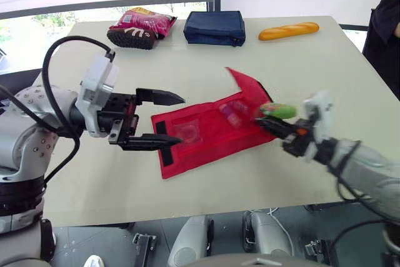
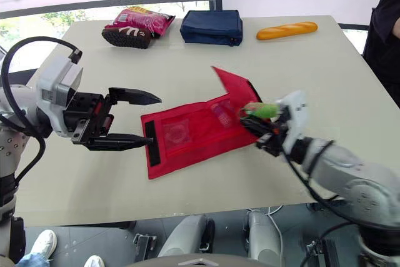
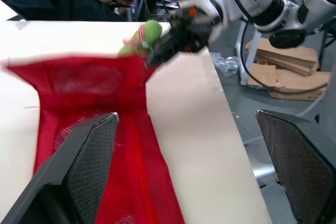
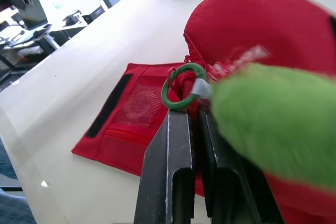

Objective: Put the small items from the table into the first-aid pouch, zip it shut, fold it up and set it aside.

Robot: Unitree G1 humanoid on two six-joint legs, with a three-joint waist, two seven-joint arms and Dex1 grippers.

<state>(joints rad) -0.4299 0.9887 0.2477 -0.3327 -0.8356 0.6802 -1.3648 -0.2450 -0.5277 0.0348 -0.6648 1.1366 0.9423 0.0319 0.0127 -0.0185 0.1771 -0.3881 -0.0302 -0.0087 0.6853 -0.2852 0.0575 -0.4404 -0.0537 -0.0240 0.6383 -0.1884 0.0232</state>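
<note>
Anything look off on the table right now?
The red pouch lies open and skewed on the table, its far flap standing up beside the right gripper, which holds a green item. Nothing looks spilled or damaged.

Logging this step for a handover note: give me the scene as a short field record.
pouch: red, unfolded on the table, right end raised
left gripper: open, at the pouch's black-strip end
right gripper: shut on green item, at the pouch's other end
far side: snack bag, navy bag, bread
</note>
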